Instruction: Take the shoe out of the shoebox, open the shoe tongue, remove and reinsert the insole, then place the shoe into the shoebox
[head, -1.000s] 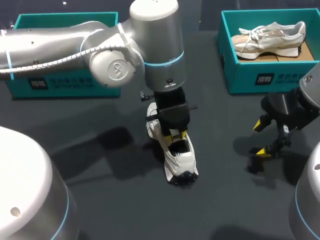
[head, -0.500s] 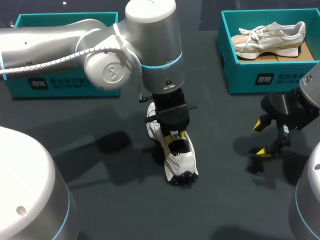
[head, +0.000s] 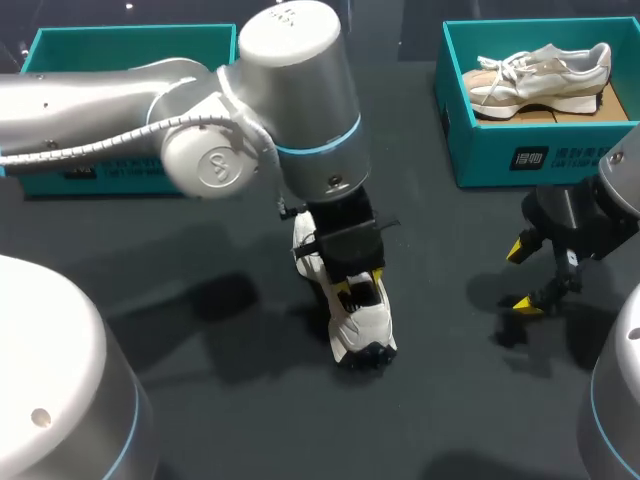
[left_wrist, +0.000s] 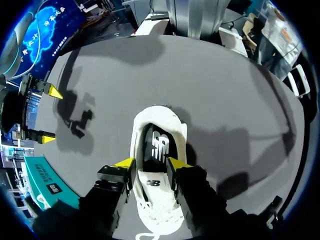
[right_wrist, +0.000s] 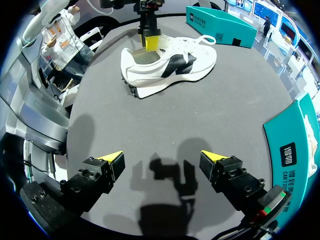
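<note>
A white shoe (head: 358, 325) with a black insole (left_wrist: 156, 145) lies on the dark table, heel toward me. My left gripper (head: 358, 286) comes down on it from above. Its yellow tips (left_wrist: 125, 162) stand open at the two sides of the shoe's mouth, over the tongue (left_wrist: 152, 184), and the insole shows between them. From the right wrist view, the left gripper (right_wrist: 151, 41) dips into the shoe (right_wrist: 170, 65). My right gripper (head: 522, 277) hangs open and empty over bare table to the shoe's right.
A teal shoebox (head: 530, 150) at the back right holds a beige shoe (head: 540, 68). A second teal box (head: 60, 45) stands at the back left, partly behind my left arm. Bare table lies under my right gripper (right_wrist: 162, 157).
My left arm has leaned a little to the left and its gripper has shifted slightly toward the shoe's heel, with the fingers a bit wider apart. The shoe and the right arm have stayed put.
</note>
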